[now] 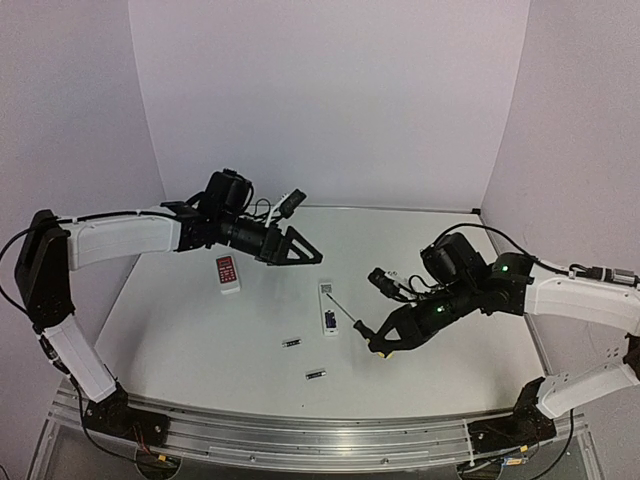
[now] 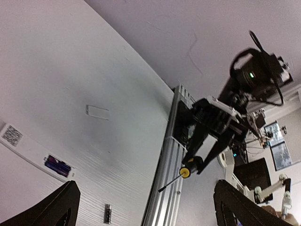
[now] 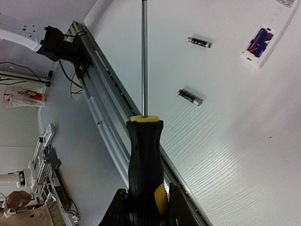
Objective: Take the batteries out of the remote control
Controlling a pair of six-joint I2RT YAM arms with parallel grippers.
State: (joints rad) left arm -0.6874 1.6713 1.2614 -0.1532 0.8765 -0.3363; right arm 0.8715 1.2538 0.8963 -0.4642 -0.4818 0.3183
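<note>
The right arm reaches low over mid-worktop, the right gripper (image 1: 383, 340) clamped on the screwdriver (image 3: 145, 155), whose shaft points at the remote (image 1: 327, 306). The left arm stretches out level above the worktop, left gripper (image 1: 298, 256) spread wide. The batteries (image 1: 291, 343) lie loose toward the front edge.

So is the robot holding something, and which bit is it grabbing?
On the right gripper, the jaws clamp the screwdriver by its black-and-yellow handle. The left gripper is open, holding nothing.

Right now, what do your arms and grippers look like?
Left arm and right arm: white link shells, black joints, looping black cables; green lights on the right. Left gripper and right gripper: black, tapered fingers.
</note>
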